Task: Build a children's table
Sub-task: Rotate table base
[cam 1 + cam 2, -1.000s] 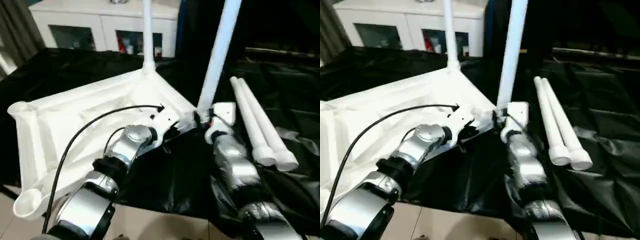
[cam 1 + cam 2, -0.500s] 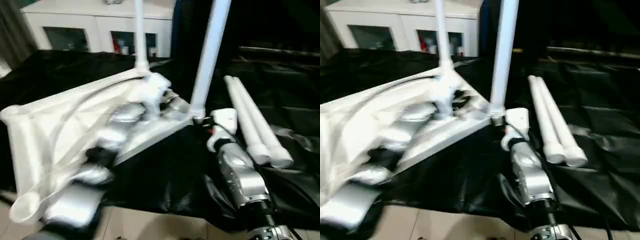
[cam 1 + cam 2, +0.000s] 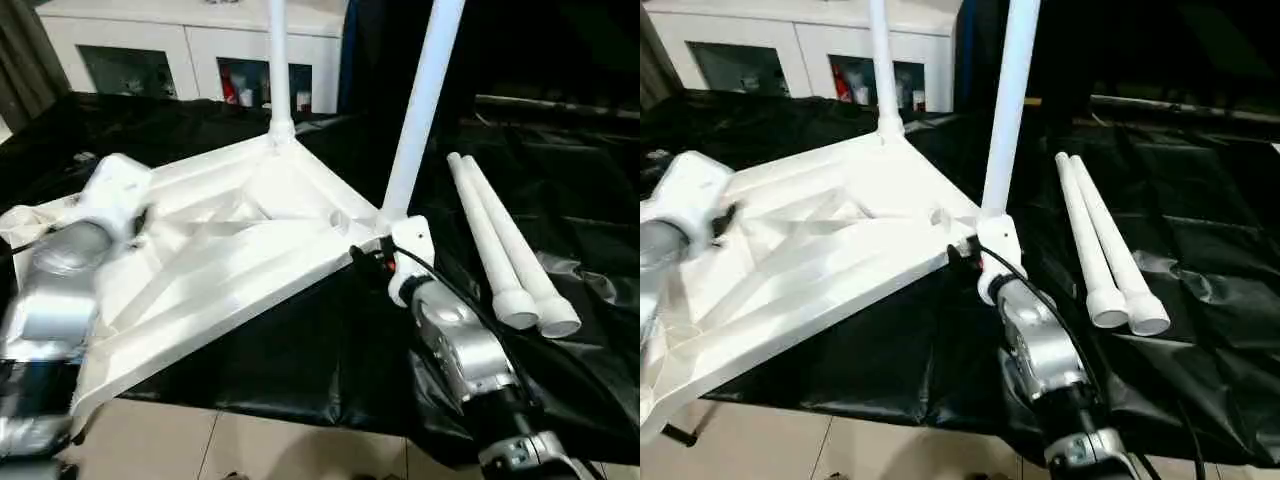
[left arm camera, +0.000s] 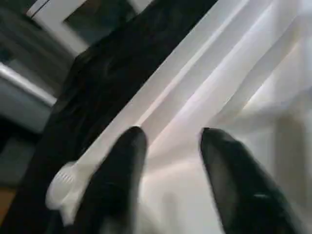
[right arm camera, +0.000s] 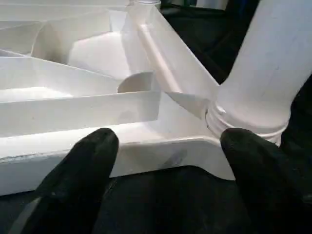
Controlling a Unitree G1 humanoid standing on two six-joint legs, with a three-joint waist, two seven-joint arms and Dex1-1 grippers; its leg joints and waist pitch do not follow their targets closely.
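The children's table top [image 3: 230, 250] lies upside down on black cloth, its ribbed underside facing up. Two white legs stand upright in its corner sockets, one at the far corner [image 3: 278, 70] and one at the right corner [image 3: 420, 110]. Another two loose legs [image 3: 500, 240] lie side by side on the cloth to the right. My left gripper [image 4: 168, 146] is open above the top's left side, with ribs showing between its fingers [image 4: 122, 165]. My right gripper [image 3: 372, 262] is open just in front of the right corner socket [image 5: 248, 117], its fingers [image 5: 92, 156] wide apart along the top's rim.
A white glass-door cabinet [image 3: 190, 50] stands at the back. The black cloth [image 3: 330, 360] covers the work surface and hangs over its front edge, with tiled floor [image 3: 250, 445] below. The top's near left corner overhangs that edge.
My left gripper opened, let go of the top's near rim by the right corner and swung left across the top. The right arm stayed by the corner socket. The camera shifted.
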